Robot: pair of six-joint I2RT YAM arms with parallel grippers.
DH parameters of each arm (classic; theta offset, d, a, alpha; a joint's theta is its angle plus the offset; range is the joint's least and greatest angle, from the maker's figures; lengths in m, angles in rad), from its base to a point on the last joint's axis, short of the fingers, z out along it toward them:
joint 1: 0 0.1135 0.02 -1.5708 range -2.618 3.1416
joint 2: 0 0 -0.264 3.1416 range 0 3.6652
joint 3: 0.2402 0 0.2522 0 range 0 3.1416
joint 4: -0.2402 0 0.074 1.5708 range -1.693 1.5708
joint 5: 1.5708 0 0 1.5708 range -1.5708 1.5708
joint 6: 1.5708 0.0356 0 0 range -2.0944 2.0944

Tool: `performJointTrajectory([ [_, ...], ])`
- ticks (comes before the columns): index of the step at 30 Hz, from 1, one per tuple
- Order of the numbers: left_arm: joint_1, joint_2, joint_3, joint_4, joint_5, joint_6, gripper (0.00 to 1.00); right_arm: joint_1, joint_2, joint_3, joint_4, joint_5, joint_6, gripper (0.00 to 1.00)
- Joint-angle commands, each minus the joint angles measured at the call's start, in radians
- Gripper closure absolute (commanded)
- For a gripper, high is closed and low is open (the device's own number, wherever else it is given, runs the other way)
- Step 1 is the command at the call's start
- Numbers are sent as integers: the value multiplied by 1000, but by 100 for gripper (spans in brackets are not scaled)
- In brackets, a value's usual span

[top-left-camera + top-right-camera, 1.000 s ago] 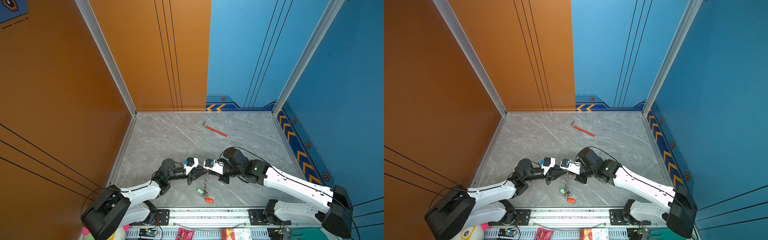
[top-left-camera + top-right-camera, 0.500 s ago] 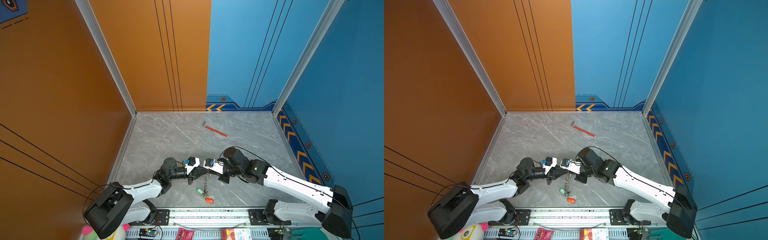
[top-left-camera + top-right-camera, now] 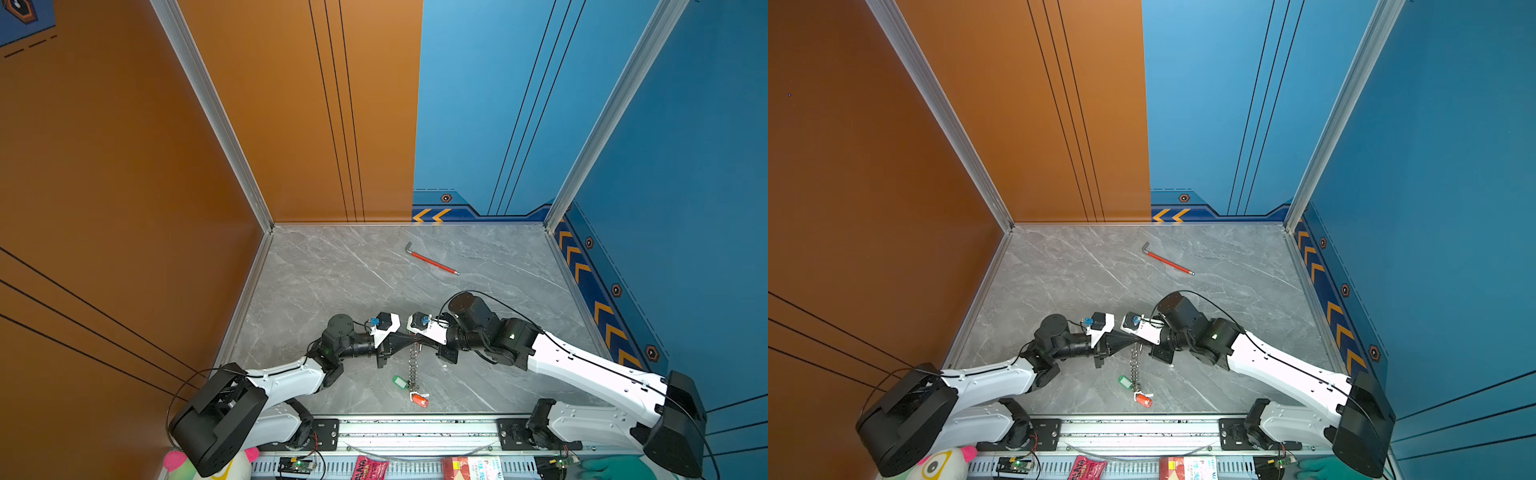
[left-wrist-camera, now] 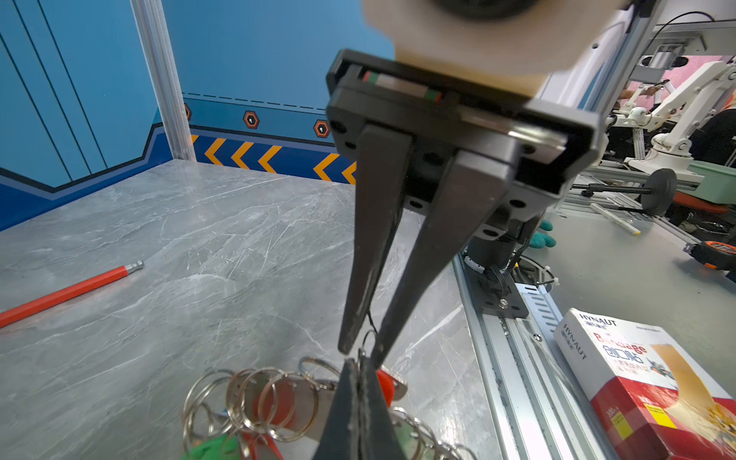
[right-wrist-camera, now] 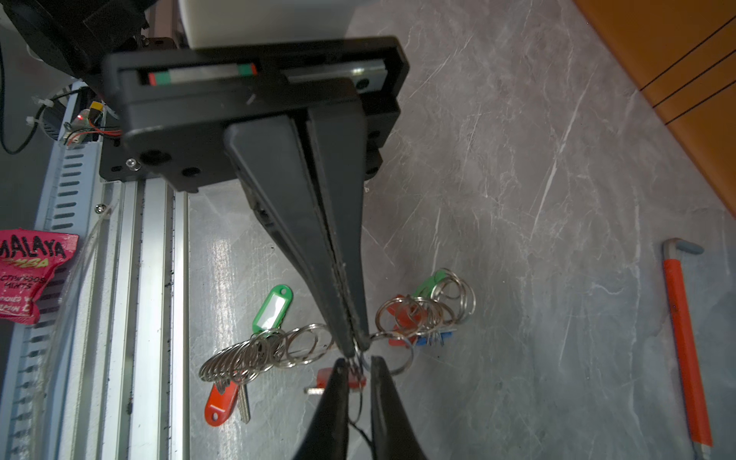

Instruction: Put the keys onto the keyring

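Both grippers meet tip to tip above the table's front. My left gripper point(image 3: 408, 341) point(image 4: 360, 364) is shut, pinching one ring of the keyring point(image 3: 412, 368) point(image 5: 255, 354), a chain of silver rings hanging from the pinch to the table. My right gripper point(image 3: 418, 343) point(image 5: 358, 360) has its jaws slightly apart around that same thin ring. Keys hang along the chain: an orange-tagged one point(image 3: 419, 400) point(image 5: 218, 400) at the low end, a green-tagged one point(image 3: 400, 381) point(image 5: 273, 306), and a blue-tagged one point(image 5: 432, 338) among more rings.
A red-sleeved hex wrench point(image 3: 432, 262) point(image 5: 685, 338) lies further back on the grey marble table. An aluminium rail point(image 3: 415, 428) runs along the front edge, with a bandage box point(image 4: 653, 386) and a pink packet point(image 5: 32, 271) beyond it. Orange and blue walls enclose the other sides.
My left gripper has closed on the ring, and my right gripper's jaws have come slightly apart. The arms and hanging chain have barely moved.
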Motion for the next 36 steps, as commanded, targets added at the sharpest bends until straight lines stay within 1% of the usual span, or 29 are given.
performJointTrajectory([
  [1, 8, -35, 6, 3, -50, -5, 100, -27, -69, -46, 91, 31, 59, 77],
  [4, 10, -44, 3, 3, -65, -3, 100, -46, -105, -91, 137, 17, 111, 75],
  [7, 11, -49, -2, 12, -74, -10, 100, -52, -107, -124, 159, 4, 148, 75],
  [10, 10, -58, -13, 34, -83, -16, 100, -50, -87, -144, 180, 14, 171, 76],
  [13, 11, -60, -14, 36, -86, -17, 100, -49, -70, -150, 210, -8, 190, 76],
  [19, 10, -63, -15, 38, -84, -16, 100, -48, -49, -156, 248, -10, 205, 76],
  [23, 10, -63, -16, 38, -84, -16, 100, -47, -33, -151, 245, -18, 207, 79],
  [29, 11, -64, -17, 40, -90, -16, 100, -45, -12, -146, 227, -35, 207, 88],
  [36, 11, -65, -17, 43, -99, -18, 100, -32, 2, -149, 228, -44, 211, 92],
])
